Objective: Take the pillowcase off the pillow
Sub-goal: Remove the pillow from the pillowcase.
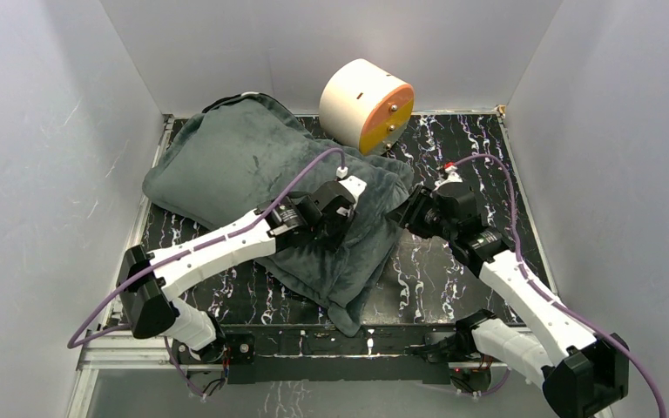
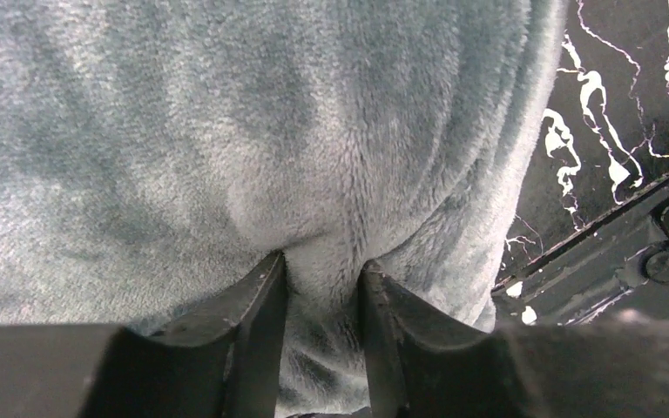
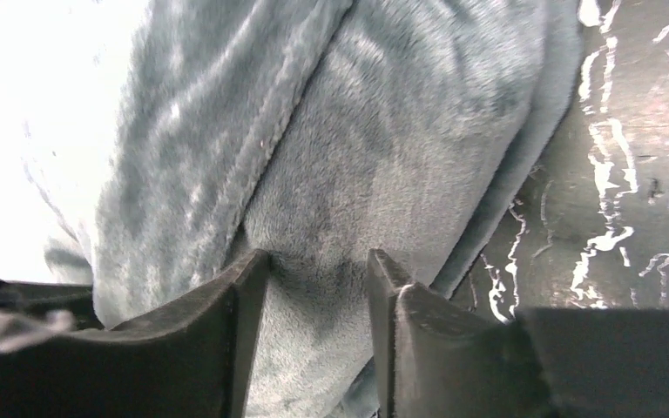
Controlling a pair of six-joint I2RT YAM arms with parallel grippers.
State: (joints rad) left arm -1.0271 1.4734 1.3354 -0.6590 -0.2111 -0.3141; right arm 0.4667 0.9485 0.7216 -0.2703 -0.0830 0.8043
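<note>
pillowcase (image 1: 235, 165): plain dark grey plush face up. it lies slantwise on the table, from the far-left corner down to the near edge at the middle. the far-left part is plump, and the near part is flatter and rumpled.
pillow: covered by the grey plush, so we cannot make out its surface for sure.
left gripper (image 2: 324, 277): set down on the middle of the pillowcase. its jaws are drawn close on a raised fold of grey plush, and the cloth puckers toward the fingers (image 2: 266, 300).
right gripper (image 3: 318, 270): at the right-hand edge of the pillowcase. its jaws stand a little wider than the left pair's, with grey plush between the fingertips (image 3: 389, 283). we cannot tell whether they press the cloth or only lie against it.
table (image 1: 453, 270): black with white marble veins, bare to the right of the cloth.
cylinder (image 1: 361, 100): cream with an orange end face, on its side at the far edge, just beyond the far-right corner of the pillowcase.
cable (image 1: 300, 178): purple, looping over the left arm above the cloth.
</note>
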